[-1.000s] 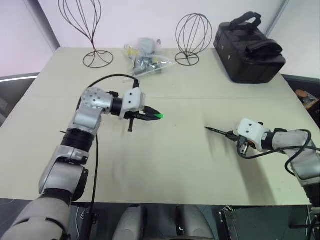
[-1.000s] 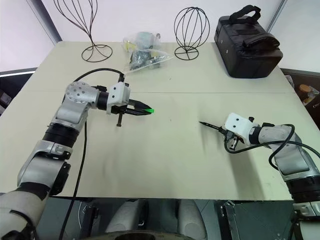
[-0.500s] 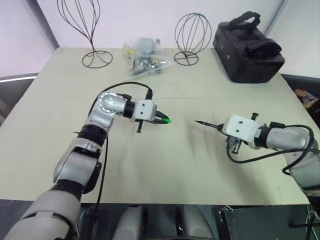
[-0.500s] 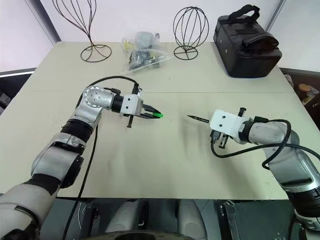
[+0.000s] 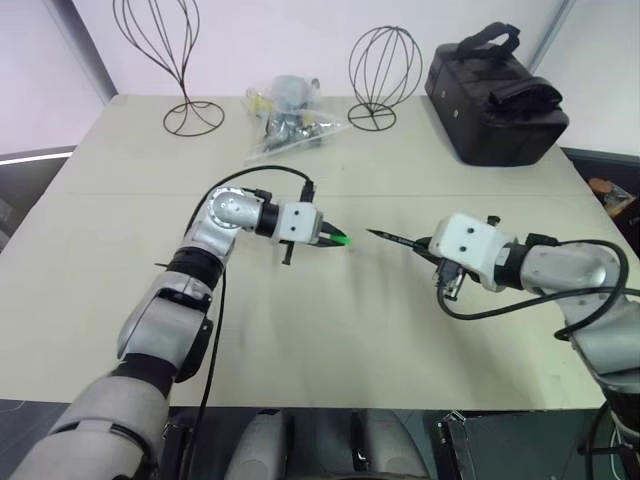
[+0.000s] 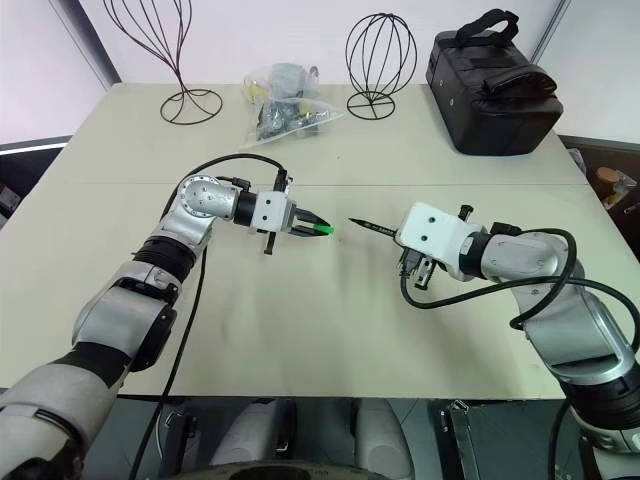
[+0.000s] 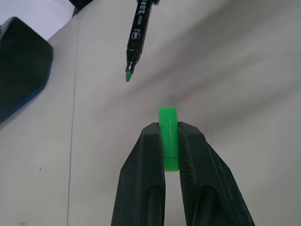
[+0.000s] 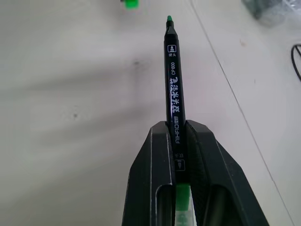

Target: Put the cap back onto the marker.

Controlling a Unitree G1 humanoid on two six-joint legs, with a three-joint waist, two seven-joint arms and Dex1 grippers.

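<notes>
Marker (image 5: 392,239) sits clamped in your right claw (image 8: 175,141), tip aimed at 9 o'clock; cap (image 7: 168,136) is pinched in your left claw (image 7: 169,141), near the tip, both above the worktop (image 5: 330,330). Both are light, stiff, slippery plastic; keep gripping mid-barrel and cap sides.

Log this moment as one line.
left claw: shut on cap | right claw: shut on marker | tip faces cap, gap remains | cap not yet on
</notes>
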